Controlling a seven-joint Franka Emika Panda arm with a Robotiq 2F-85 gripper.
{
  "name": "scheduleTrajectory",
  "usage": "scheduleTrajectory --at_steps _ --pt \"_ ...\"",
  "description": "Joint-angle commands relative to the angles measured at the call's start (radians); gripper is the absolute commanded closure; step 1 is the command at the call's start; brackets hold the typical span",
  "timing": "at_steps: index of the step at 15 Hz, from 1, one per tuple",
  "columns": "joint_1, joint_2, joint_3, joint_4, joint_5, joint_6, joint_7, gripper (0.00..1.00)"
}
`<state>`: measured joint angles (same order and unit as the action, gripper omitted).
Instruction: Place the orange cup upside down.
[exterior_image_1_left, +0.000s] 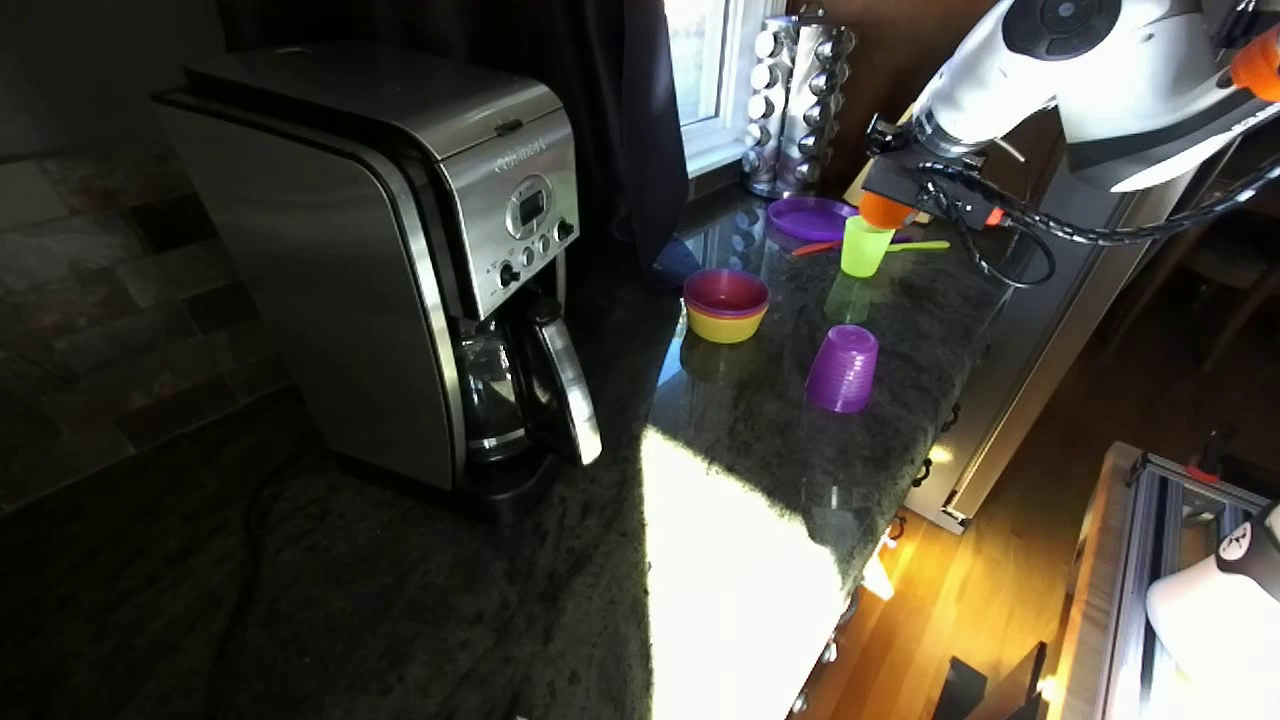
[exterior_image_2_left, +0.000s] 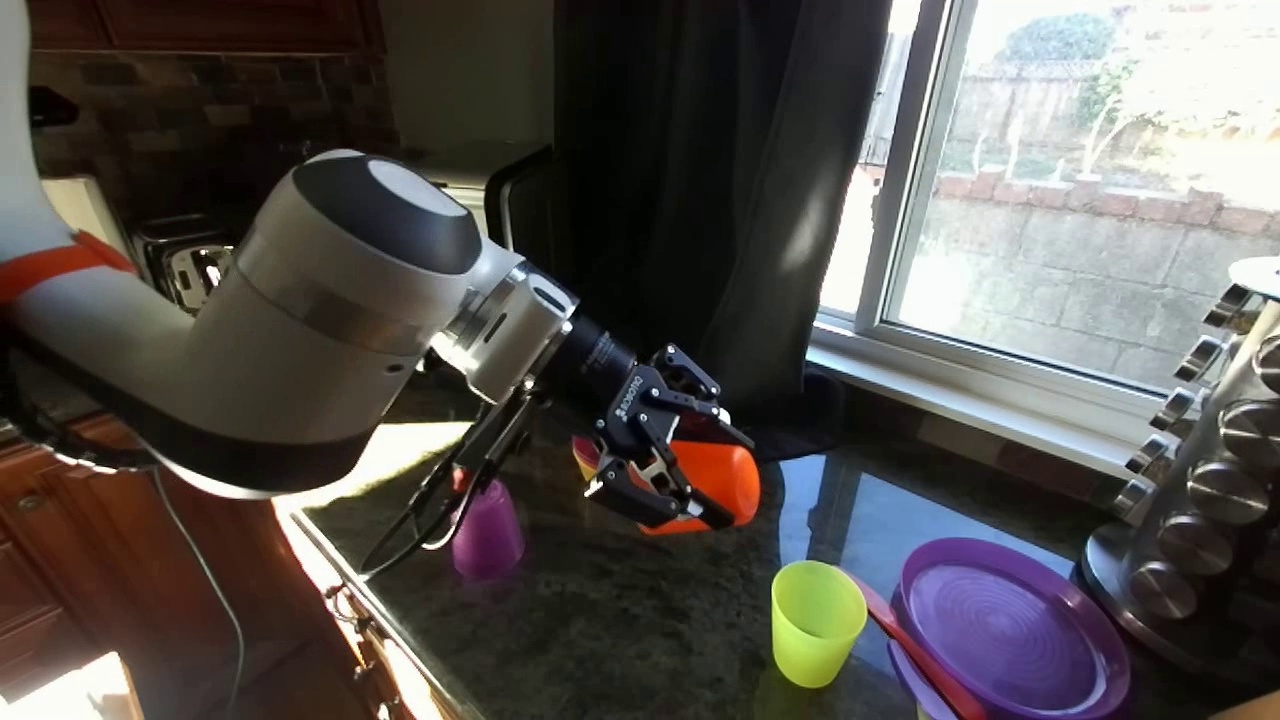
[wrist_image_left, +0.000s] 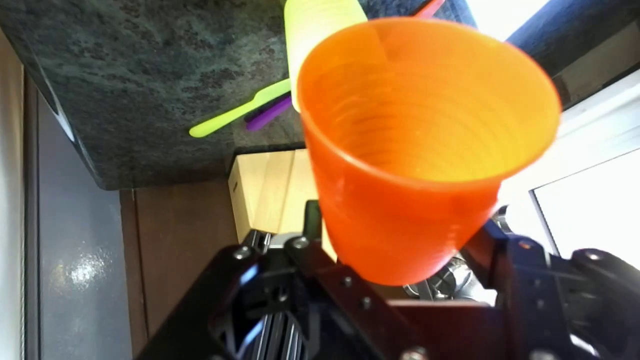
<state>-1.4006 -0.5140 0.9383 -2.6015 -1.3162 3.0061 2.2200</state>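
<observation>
Gripper (exterior_image_2_left: 733, 478): black, its two fingers (wrist_image_left: 313, 220) pressed to opposite sides of the orange cup (exterior_image_2_left: 716, 474), which is gripped between them.
Orange cup: plain, tapered, held above the dark countertop (exterior_image_1_left: 770, 410); tipped onto its side in an exterior view, its mouth turned into the wrist view.
Arm (exterior_image_2_left: 340, 300): white with dark covers, extended over the countertop.
Yellow-green cup (exterior_image_2_left: 818, 645): stood mouth up, below the orange cup and apart from it.
Red utensil (exterior_image_2_left: 925, 655): laid by that cup, crossing the edge of the purple plate (exterior_image_2_left: 1010, 630) in an exterior view; whether the two are touching cannot be told.
Yellow-green knife (wrist_image_left: 240, 112) and purple utensil (wrist_image_left: 270, 114): laid side by side, partly hidden by the yellow-green cup in the wrist view.
Purple cup (exterior_image_1_left: 843, 370): placed upside down, near the yellow bowl (exterior_image_1_left: 725, 329), which has a pinkish-red bowl stacked in it.
Spice rack (exterior_image_1_left: 795, 110): stood beside the plate, by the window (exterior_image_2_left: 1080, 200).
Coffee maker (exterior_image_1_left: 340, 260): silver and black, with a glass carafe (exterior_image_1_left: 487, 390).
</observation>
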Motion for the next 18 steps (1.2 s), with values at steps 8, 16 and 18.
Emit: scheduleTrajectory --at_steps 8,16,18 --pt "-0.198 0.007 0.350 0.138 -0.456 -0.193 0.515 0.58" --pt "-0.270 0.209 0.469 0.145 -0.656 -0.511 0.596 0.58" --pt "-0.232 0.379 0.459 0.156 -0.678 -0.672 0.498 0.58"
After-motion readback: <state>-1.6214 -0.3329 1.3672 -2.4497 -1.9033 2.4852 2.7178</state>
